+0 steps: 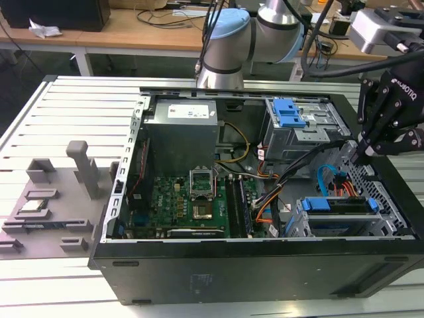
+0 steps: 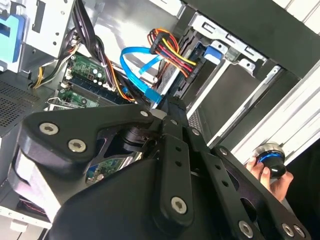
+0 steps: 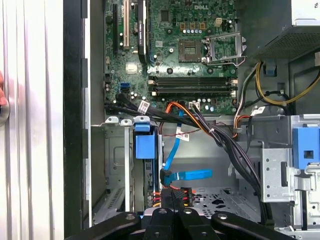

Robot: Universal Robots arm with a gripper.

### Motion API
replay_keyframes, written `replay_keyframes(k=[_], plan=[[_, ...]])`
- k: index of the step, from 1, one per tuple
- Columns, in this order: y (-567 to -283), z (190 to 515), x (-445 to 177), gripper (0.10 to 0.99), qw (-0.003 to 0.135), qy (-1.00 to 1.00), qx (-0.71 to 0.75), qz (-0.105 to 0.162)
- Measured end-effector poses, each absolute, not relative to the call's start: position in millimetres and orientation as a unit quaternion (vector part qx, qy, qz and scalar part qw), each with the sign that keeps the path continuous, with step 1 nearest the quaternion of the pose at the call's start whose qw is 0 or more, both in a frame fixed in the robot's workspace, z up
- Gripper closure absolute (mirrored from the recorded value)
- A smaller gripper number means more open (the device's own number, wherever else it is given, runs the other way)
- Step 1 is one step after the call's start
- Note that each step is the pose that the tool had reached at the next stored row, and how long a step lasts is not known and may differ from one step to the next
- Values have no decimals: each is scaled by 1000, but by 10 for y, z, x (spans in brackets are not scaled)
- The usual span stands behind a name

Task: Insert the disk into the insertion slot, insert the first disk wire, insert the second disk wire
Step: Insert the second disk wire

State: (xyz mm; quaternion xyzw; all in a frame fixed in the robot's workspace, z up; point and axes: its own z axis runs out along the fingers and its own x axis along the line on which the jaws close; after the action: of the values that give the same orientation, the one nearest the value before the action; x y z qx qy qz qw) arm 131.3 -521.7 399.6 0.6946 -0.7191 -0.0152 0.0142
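Fingers: my gripper hangs over the end of the open computer case at the exterior view's right. In the first wrist view the 2 fingers are drawn close together, tips just beside the power plug with its red, yellow and black wires. I cannot tell if anything is pinched between them.

Disk: the disk sits in the insertion slot, its blue carrier showing at both ends. Step 1 looks done.

Handling, my judgement:
- Disk: rigid, fairly heavy for its size, bad with knocks. Take it by the blue carrier edges, not the labelled face.
- Blue data cable: flat, light, springy, likely to twist back. Take it by its black end connector, not the ribbon.
- Power plug: hard plastic, its stiff wire bundle will pull sideways. Hold the plug body squarely.

Containers:
- Case: holds the motherboard, the power supply, loose cable runs and 2 drive cages.
- Insertion slot: 1 disk inside.
- Second cage, the one with blue latches: what its bays hold I cannot make out.

Both wires lie close to the disk's end. Whether either is seated, I cannot tell.
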Motion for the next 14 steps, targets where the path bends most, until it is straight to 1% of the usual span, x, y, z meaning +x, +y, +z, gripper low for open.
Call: replay_keyframes(k=[6,9,14], plan=[[-5216,3992,1306,973,14,-719,695,-15],[-5216,3992,1305,784,14,-719,695,-15],[-5198,3932,1274,784,15,-719,695,-15]])
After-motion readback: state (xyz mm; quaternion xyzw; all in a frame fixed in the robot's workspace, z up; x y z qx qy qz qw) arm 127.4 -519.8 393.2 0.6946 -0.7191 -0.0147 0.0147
